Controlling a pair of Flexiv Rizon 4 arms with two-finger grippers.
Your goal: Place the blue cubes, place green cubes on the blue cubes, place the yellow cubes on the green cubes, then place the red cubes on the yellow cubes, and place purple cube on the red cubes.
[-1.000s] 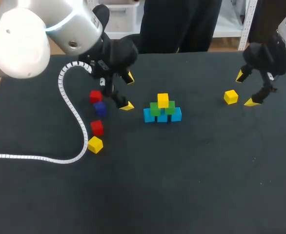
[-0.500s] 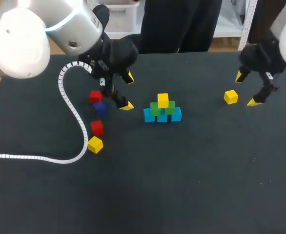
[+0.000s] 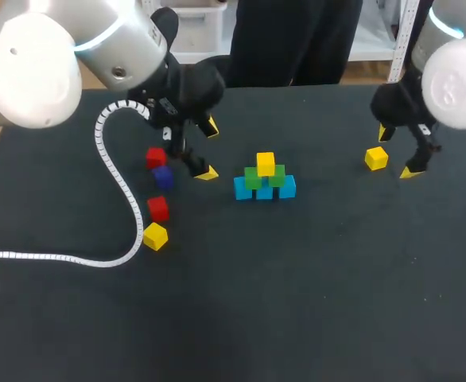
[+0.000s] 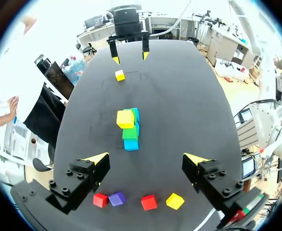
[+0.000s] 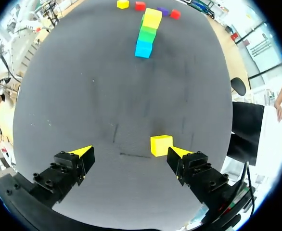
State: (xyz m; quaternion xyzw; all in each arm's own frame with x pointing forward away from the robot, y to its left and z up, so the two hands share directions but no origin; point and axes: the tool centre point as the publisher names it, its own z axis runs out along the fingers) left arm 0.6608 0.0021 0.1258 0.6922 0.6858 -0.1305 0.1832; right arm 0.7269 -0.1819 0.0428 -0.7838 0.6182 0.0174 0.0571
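We have blue cubes (image 3: pixel 264 190), green cubes (image 3: pixel 254 179) and one yellow cube (image 3: pixel 266 163) stacked; red cubes (image 3: pixel 158 208) and purple cube (image 3: pixel 162 176) wait loose, left claw (image 3: pixel 208 150) and right claw (image 3: pixel 398 151) gaping empty.

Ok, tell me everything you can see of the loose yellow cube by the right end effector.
The yellow cube is a small, plain block with crisp edges, possibly painted wood or plastic. It sits flat and alone on the black table, well apart from the stack. The right end effector is open above it. In the wrist view the cube lies off-centre between the fingers, close by one tip. I cannot tell whether that tip touches it.
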